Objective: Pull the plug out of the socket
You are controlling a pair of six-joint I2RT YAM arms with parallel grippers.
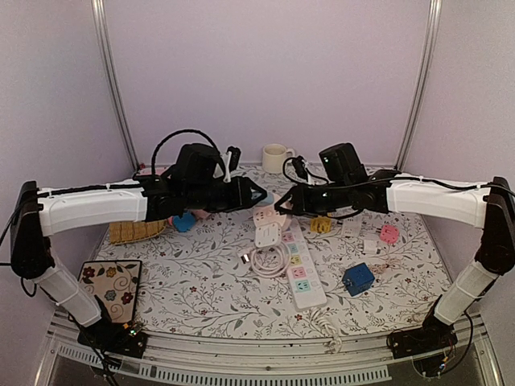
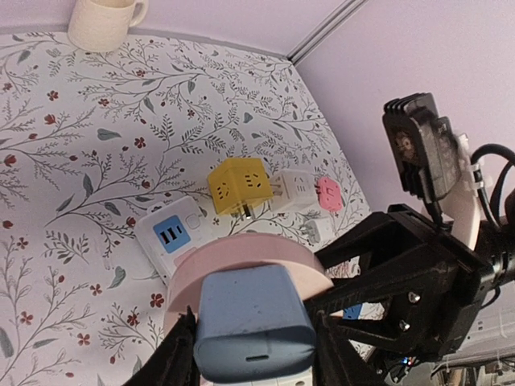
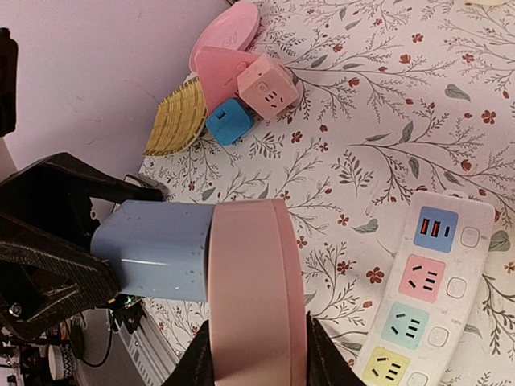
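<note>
Pale-blue plastic plug block [image 2: 253, 322] sits fully seated in the round pink socket disc [image 3: 257, 273], and we see no gap at the join. We hold the pair in the air, clear of the floral-print bench [image 3: 386, 121]. Left hand [image 2: 251, 352] is clamped on the plug's flanks. Right hand [image 3: 259, 358] is closed across the socket's rim. We judge that both grasps are made and the separation is not yet begun. The next move calls for a straight pull apart along the plug's axis, with the right hand bracing and no twisting, lest either part slip from its grip.
</note>
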